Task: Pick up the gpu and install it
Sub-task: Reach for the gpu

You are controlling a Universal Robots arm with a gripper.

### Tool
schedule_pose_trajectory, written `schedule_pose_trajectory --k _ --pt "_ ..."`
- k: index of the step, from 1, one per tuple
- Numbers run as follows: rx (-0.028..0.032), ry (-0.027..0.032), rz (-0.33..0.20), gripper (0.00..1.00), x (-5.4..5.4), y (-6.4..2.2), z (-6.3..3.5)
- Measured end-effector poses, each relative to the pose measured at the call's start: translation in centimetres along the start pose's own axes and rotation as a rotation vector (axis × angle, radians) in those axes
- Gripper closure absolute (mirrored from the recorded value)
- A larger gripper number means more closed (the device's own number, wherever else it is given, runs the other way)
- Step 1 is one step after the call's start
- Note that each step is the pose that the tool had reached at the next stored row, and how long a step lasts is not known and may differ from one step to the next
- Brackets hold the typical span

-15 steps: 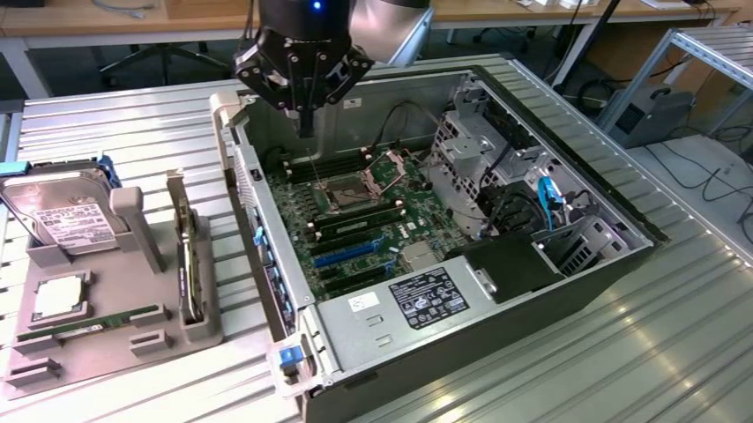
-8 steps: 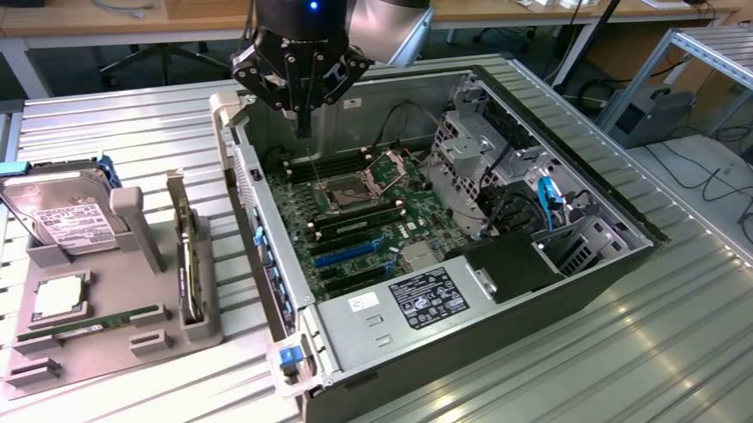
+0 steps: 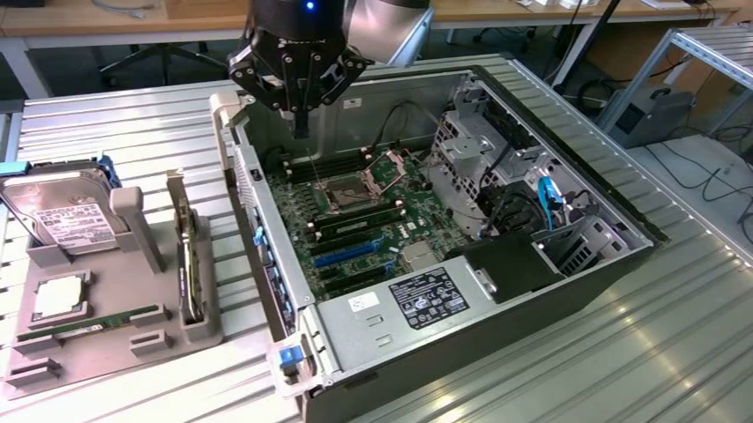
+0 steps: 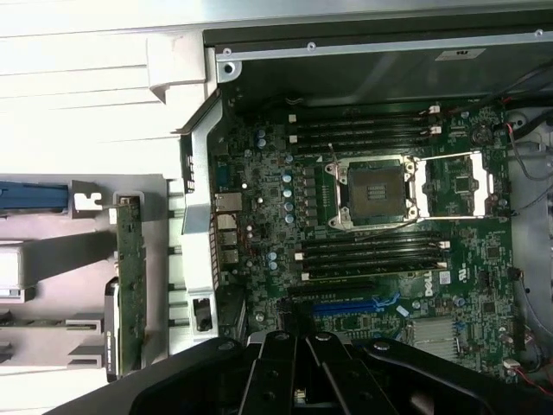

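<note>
The gpu [image 3: 185, 264] stands on edge in a slot of the grey holder [image 3: 106, 352], just on the exterior view's left of the open case [image 3: 495, 344] (upright like that, its top edge is free for a pinch from above). The gripper [image 3: 301, 123] hangs over the case's far left corner, claw pressed together on nothing, well apart from the card. The wrist view looks straight down on the card's length and the board's blue slot [image 4: 350, 305]. The exterior view gives the gripper's height above the case.
</note>
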State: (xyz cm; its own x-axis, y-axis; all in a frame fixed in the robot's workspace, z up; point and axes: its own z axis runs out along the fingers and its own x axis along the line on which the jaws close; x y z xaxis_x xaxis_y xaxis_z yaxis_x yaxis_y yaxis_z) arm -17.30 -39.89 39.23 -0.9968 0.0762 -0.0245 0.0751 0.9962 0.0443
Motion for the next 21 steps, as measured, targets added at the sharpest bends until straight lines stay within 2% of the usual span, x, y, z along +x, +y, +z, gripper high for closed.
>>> schedule_pose_trajectory --k 21 --pt "0.0 0.0 0.0 0.89 0.86 -0.06 0.0"
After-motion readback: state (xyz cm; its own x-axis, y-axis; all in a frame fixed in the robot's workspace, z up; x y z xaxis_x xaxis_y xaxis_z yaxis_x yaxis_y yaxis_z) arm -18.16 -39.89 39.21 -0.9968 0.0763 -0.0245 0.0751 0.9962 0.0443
